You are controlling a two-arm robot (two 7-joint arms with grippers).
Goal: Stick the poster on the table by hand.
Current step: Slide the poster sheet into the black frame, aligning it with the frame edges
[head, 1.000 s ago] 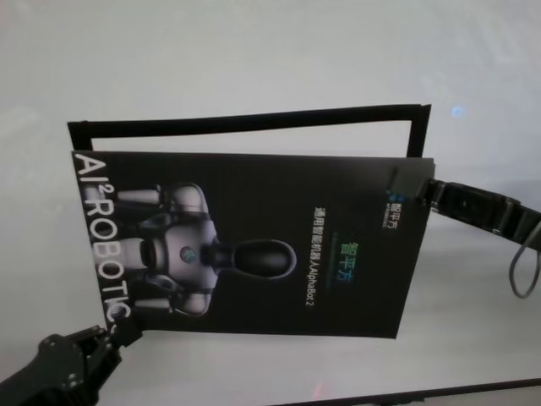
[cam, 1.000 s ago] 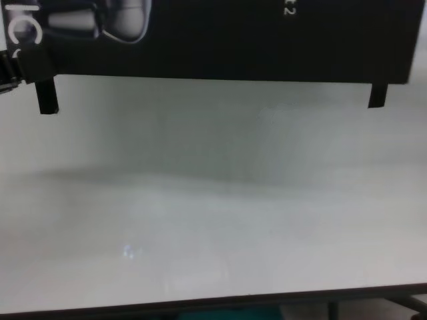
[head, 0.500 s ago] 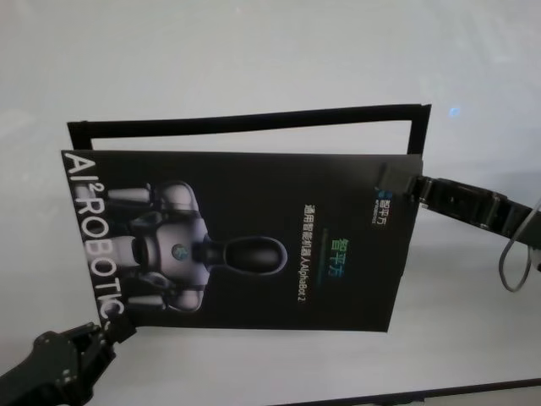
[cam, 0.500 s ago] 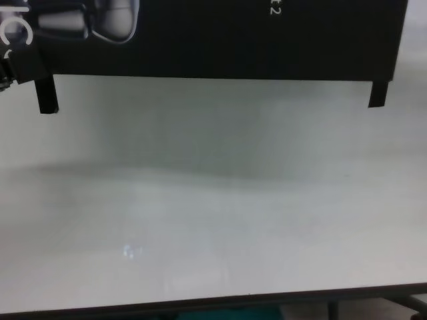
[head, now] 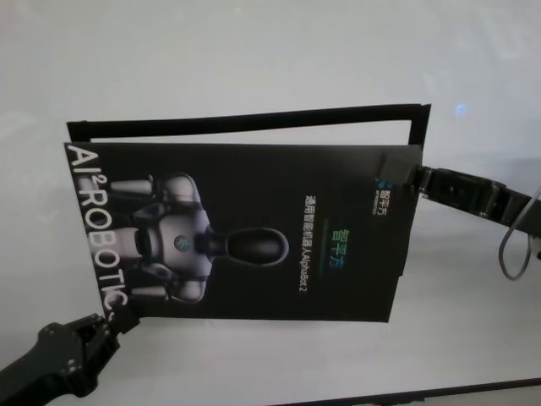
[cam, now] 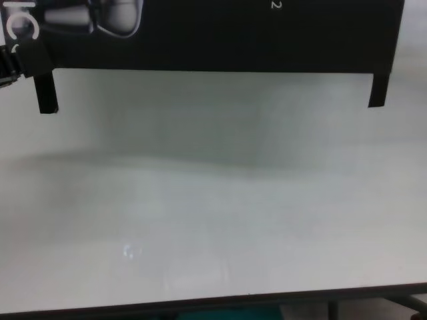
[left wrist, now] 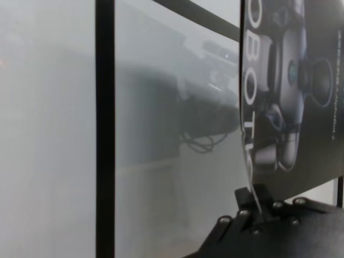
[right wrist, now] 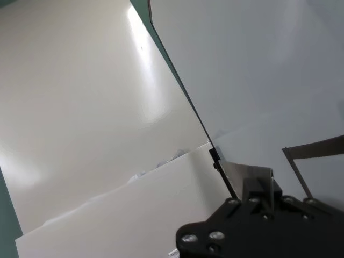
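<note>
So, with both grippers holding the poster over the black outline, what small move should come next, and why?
Probably shift the poster slightly away from the robot before lowering. The left gripper and right gripper pinch opposite corners, yet its far edge lies short of the black outline's far strip on the table.

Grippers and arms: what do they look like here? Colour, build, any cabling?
Both are matte black. The left gripper has chunky jointed segments; the left wrist view shows small round silver screw heads on its housing. The right gripper sits on a slim segmented black arm with a thin grey cable looping off it. No markings are readable.
</note>
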